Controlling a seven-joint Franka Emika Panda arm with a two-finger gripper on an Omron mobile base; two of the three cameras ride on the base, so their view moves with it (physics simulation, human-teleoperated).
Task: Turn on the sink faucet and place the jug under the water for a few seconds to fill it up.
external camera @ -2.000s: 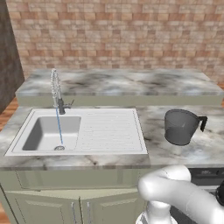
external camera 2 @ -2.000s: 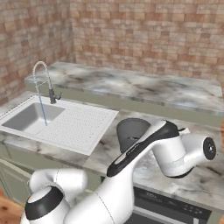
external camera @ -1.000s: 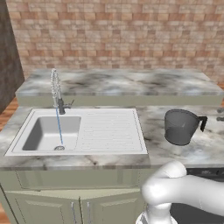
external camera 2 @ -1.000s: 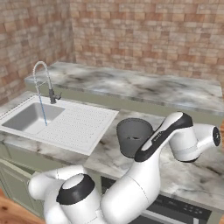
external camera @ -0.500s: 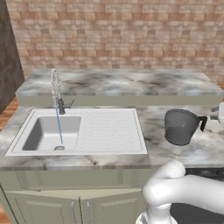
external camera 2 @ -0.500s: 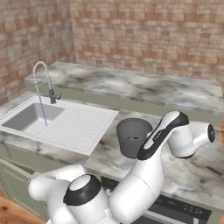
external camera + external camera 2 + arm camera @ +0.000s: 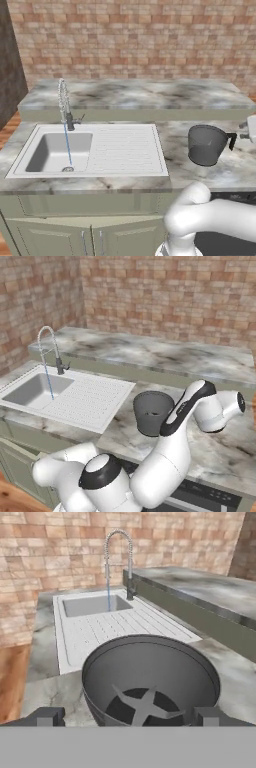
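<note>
The dark grey jug (image 7: 205, 145) stands upright on the marble counter, right of the sink (image 7: 30, 150). In the hand view its wide mouth (image 7: 150, 677) sits close in front of me. My gripper (image 7: 127, 717) is open, with both fingertips still short of the jug and nothing gripped. My white hand (image 7: 251, 128) hovers just right of the jug's handle. The sink faucet (image 7: 64, 102) arches over the basin, and a thin blue stream of water (image 7: 67, 145) falls to the drain. In the right base view my own forearm partly covers the jug (image 7: 150, 408).
The ribbed draining board (image 7: 127, 147) lies between basin and jug. A raised marble ledge (image 7: 140, 95) and brick wall run behind the counter. A dark appliance front sits under the counter's near right, with cabinet doors (image 7: 75, 235) to its left.
My hand has swung in from the right toward the jug and now shows at the left base view's right edge. The jug has not moved, and the water runs as before.
</note>
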